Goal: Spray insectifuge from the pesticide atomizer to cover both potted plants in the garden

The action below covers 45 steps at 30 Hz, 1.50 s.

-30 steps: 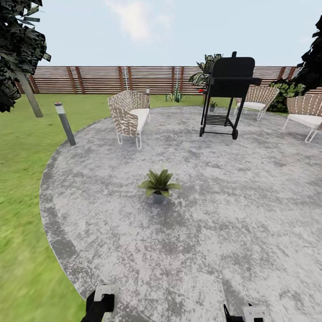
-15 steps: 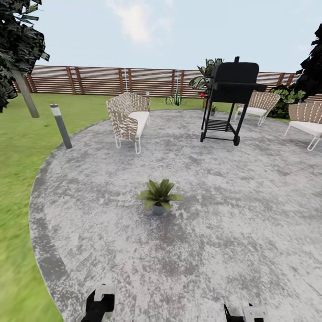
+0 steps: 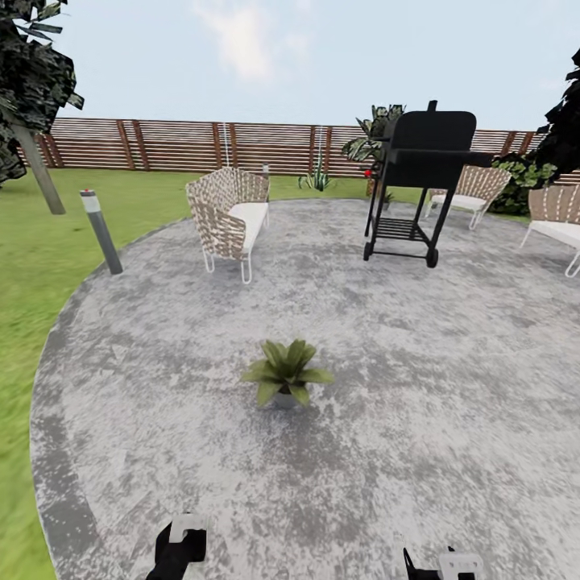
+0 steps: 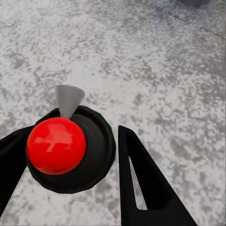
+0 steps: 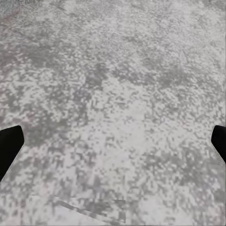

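A potted plant with speckled green leaves in a small grey pot stands alone on the round grey patio, ahead of both arms. A second small potted plant is just visible far off behind the grill's legs. My left gripper is low at the picture's bottom edge. In the left wrist view the left gripper is shut on the pesticide atomizer, a dark round body with a red knob and a grey nozzle. My right gripper hangs open over bare paving, its fingers far apart.
A black grill on wheels stands at the back right. A wicker chair sits back left, with more chairs to the right. A bollard light marks the lawn edge, and a slat fence closes the rear.
The whole view has shifted as the robot rolls onto the patio: the plant sits lower and closer, and the lawn edge slides left. Both grippers hold their pose.
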### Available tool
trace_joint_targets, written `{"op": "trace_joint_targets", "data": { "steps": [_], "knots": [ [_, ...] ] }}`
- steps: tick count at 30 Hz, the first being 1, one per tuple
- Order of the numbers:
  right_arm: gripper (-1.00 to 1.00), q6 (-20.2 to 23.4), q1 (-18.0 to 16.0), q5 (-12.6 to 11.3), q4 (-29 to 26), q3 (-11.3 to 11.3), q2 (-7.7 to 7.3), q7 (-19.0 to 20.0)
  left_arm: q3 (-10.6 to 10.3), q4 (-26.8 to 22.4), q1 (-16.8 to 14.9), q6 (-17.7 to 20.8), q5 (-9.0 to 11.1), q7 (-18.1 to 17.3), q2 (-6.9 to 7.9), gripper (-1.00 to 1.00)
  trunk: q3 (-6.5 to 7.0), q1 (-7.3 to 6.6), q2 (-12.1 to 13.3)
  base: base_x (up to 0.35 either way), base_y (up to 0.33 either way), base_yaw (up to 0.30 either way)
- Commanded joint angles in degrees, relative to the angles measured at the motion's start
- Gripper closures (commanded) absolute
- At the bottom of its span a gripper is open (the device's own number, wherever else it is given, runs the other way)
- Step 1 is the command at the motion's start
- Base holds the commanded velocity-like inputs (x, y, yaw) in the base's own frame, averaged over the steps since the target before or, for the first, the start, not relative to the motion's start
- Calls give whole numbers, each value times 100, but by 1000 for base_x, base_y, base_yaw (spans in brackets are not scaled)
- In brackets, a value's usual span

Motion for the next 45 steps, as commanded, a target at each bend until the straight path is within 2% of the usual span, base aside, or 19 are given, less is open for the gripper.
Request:
{"op": "trace_joint_targets", "data": {
  "steps": [1, 11, 28, 45],
  "knots": [
    [-100, -18, -5, 47, 4, -28, 3, 1, 0, 5, -3, -19, 0, 17, -1, 100, -5, 2, -1, 338, 0, 0],
    [-100, -18, -4, 44, 4, -28, 3, 2, 0, 4, -3, -19, 0, 17, -1, 100, -5, 2, -1, 338, 58, 0],
    [-100, -18, -3, 43, 4, -25, 3, 2, 0, 6, -3, -19, 0, 17, -1, 100, -5, 2, -1, 265, 168, 0],
    [-100, -18, -6, 42, -6, -25, 38, 11, 0, -13, -3, -11, 0, 17, 4, 100, 24, 2, -1, 39, 4, -70]
  ]
}}
